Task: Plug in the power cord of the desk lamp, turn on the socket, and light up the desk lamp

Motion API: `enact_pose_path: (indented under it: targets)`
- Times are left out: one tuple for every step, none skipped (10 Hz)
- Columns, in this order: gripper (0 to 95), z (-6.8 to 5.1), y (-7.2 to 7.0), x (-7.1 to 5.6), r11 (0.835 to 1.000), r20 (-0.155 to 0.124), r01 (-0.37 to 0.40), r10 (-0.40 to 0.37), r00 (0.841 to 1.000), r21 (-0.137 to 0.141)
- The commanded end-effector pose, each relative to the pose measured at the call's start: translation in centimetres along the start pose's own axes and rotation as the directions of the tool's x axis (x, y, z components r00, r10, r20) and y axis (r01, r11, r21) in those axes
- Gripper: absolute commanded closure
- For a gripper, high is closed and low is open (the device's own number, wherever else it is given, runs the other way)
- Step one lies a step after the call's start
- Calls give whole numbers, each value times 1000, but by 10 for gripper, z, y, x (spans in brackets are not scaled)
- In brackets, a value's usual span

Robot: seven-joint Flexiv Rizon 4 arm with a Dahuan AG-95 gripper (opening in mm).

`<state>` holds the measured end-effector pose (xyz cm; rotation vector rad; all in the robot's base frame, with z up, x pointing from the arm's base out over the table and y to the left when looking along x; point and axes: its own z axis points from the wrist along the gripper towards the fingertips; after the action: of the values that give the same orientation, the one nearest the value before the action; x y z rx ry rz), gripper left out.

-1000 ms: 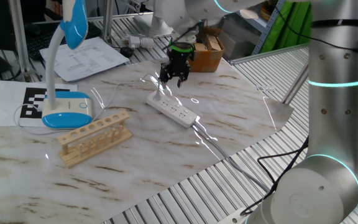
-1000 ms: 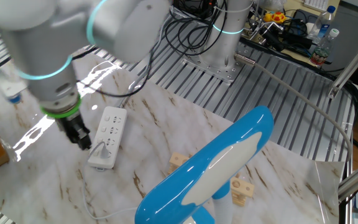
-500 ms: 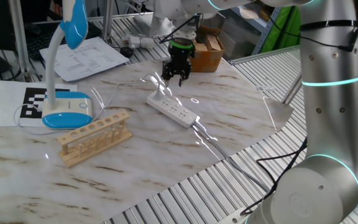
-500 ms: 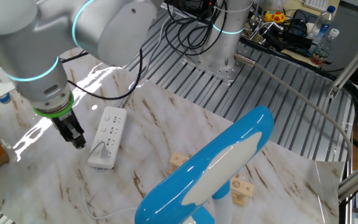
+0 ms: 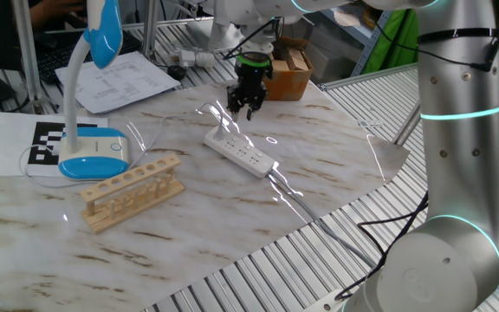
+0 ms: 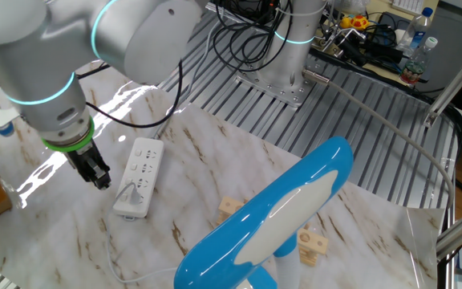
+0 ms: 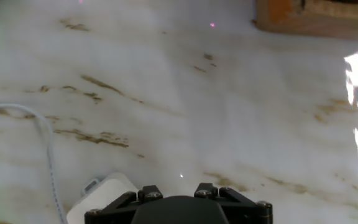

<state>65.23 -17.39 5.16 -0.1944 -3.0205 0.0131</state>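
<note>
The socket (image 5: 239,151) is a long white power strip lying flat on the marble table (image 5: 336,165). My gripper (image 5: 246,110) hangs just beyond the strip's far end, with its black fingers pointing down, a little apart and holding nothing. In the other fixed view the gripper (image 6: 99,178) is beside the socket (image 6: 140,170), where a small white plug (image 6: 133,190) sits on the near end. The thin power cord (image 7: 46,155) curves along the left of the hand view. The desk lamp stands at the left, with its blue head (image 5: 104,33) above its oval base (image 5: 93,159).
A wooden test-tube rack (image 5: 132,190) lies in front of the lamp base. A cardboard box (image 5: 289,71) sits behind the gripper at the table's far edge. Papers (image 5: 124,80) and a marker sheet (image 5: 24,143) lie at the left. The strip's thick cable (image 5: 306,206) runs off the front right.
The gripper's fingers have drawn closer together. The hand has shifted slightly away from the strip's end. The strip, lamp and rack have not moved.
</note>
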Motion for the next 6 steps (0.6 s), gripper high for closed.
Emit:
enact_pose_path:
  targets:
    - [570,-2,0,5,986,1,161,-161,987,33]
    - [570,-4,-1,5,983,-3,182,-182,983,30]
    - [570,-5,0,7,970,-2,240,-240,971,37]
    - [570,-4,0,8,960,3,281,-281,960,10]
    - [760,-3,1,9,951,8,309,-309,951,-4]
    - [760,-3,3,11,942,10,336,-336,942,-11]
